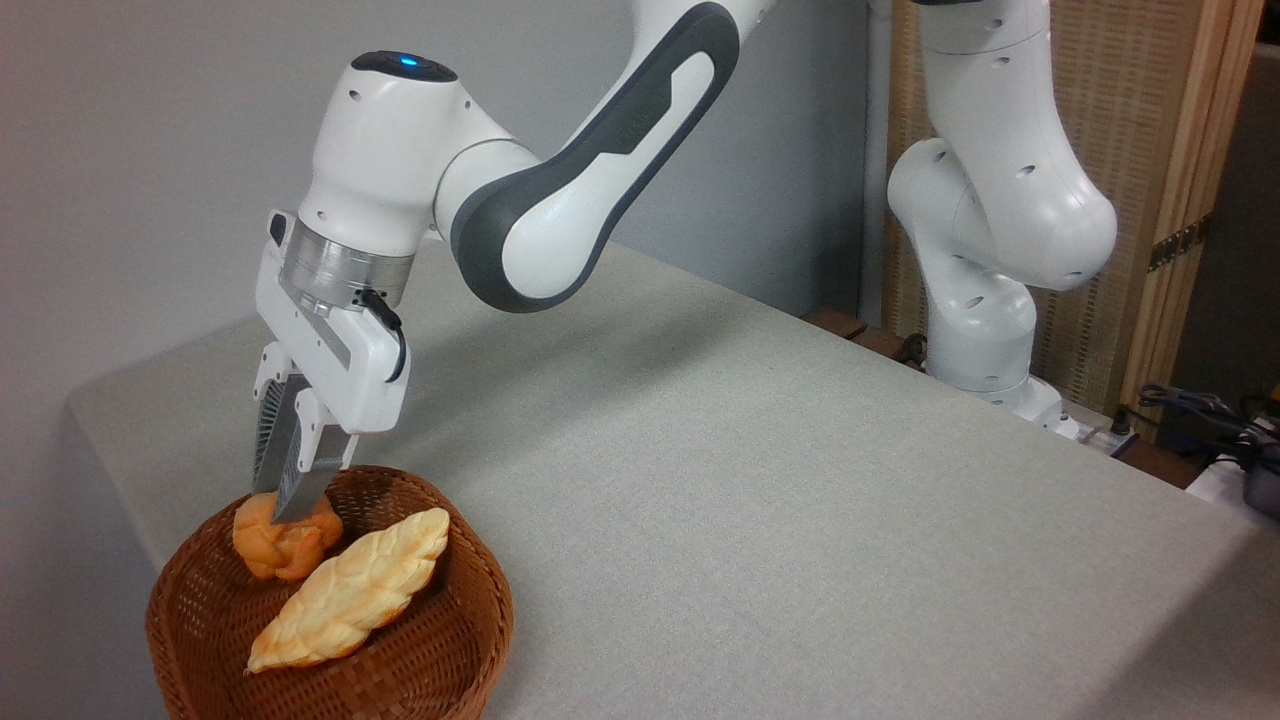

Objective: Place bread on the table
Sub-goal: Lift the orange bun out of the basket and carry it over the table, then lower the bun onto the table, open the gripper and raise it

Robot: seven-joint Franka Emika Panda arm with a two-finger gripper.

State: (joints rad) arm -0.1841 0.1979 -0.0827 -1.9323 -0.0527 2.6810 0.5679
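The bread (283,552), a small orange-brown knotted bun, sits in the back left of a round brown wicker basket (487,590). My gripper (287,510) points down from above, its two fingers drawn close together and pinching the bun's top. The bun still rests inside the basket, touching the pale loaf beside it. The fingertips hide part of the bun's top. The table (750,480), covered in light grey cloth, stretches away to the right and behind the basket.
A longer pale-yellow braided loaf (350,592) lies diagonally across the basket, leaning against the bun. The basket stands at the table's front left corner. The arm's white base (985,330) rises at the far right edge, with cables (1200,410) beyond it.
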